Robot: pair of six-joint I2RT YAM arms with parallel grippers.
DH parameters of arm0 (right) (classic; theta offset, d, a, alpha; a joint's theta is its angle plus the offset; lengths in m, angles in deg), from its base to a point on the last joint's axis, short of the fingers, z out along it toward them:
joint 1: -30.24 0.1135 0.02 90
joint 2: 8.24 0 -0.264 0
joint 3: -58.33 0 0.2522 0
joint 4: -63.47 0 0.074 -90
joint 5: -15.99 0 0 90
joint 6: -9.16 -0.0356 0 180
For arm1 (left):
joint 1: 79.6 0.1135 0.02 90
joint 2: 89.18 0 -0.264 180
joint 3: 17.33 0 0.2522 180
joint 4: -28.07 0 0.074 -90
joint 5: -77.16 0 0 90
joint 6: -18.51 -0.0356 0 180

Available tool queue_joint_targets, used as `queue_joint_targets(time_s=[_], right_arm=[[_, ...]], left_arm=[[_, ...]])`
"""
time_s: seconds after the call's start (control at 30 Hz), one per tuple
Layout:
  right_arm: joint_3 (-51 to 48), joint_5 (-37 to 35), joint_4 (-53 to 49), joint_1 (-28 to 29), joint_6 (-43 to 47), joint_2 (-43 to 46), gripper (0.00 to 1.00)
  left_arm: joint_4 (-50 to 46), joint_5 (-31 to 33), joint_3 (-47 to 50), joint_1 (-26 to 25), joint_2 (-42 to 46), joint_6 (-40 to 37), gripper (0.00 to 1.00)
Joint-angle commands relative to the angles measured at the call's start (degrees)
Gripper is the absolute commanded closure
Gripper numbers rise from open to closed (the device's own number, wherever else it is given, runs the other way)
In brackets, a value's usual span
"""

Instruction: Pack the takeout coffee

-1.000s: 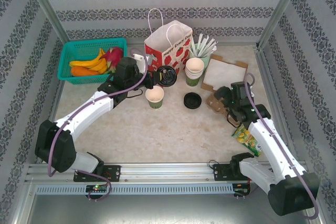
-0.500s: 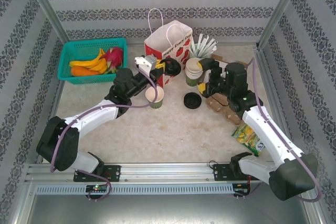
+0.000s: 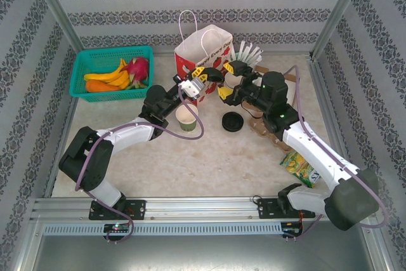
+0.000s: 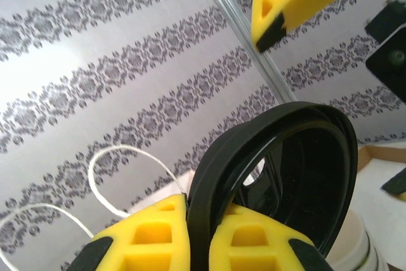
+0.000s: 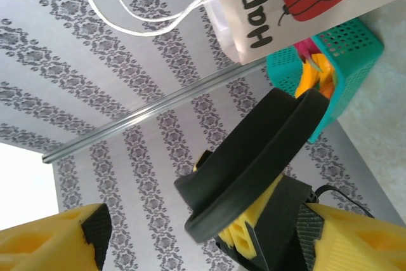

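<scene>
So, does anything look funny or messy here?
The left end effector pinches a black lid on its edge in mid-air, while the green cup nearby sits open. A second lid lies loose on the table.

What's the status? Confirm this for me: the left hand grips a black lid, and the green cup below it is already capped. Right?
Not quite. The left hand does grip a black lid, but the green cup below it is uncapped. The top external view shows its open mouth and cream inside.
</scene>
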Motion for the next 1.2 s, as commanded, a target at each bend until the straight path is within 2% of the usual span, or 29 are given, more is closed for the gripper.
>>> queue_joint_targets(time_s=[0.0,0.1,0.5,0.67,0.9,1.03,1.1,1.17], right_arm=[[-0.21,-3.8,6.38,0.63,-2.46,-0.44,0.27],[-1.42,-6.74,8.86,0.79,-3.0,-0.53,0.33],[-3.74,-11.82,16.98,2.91,-6.59,-2.95,0.46],[-4.05,-12.97,22.14,3.76,-7.96,-4.69,0.59],[-3.57,-13.95,24.76,4.58,-8.19,-5.8,0.72],[-3.81,-15.53,25.58,4.8,-6.92,-5.65,0.88],[-4.17,-16.9,26.82,4.93,-6.05,-5.63,0.94],[-5.09,-19.31,29.84,5.27,-4.75,-5.72,1.0]], left_arm=[[9.09,-2.47,-1.23,-0.54,0.51,-1.56,1.0],[10.55,-3.17,-0.42,-0.55,1.04,0.8,1.0],[17.28,-4.21,-0.88,-0.53,-0.12,6.84,1.0],[18.56,-6.26,-0.79,-0.56,-0.39,8.49,1.0],[19.83,-7.19,0.42,-0.88,-0.66,6.13,1.0],[19.04,-7.64,0.3,-0.84,-0.7,8.32,0.99],[17.58,-7.94,0.34,-0.88,-0.46,10.6,0.88],[13.01,-9.81,0.47,-1.01,0.54,12.47,0.6]])
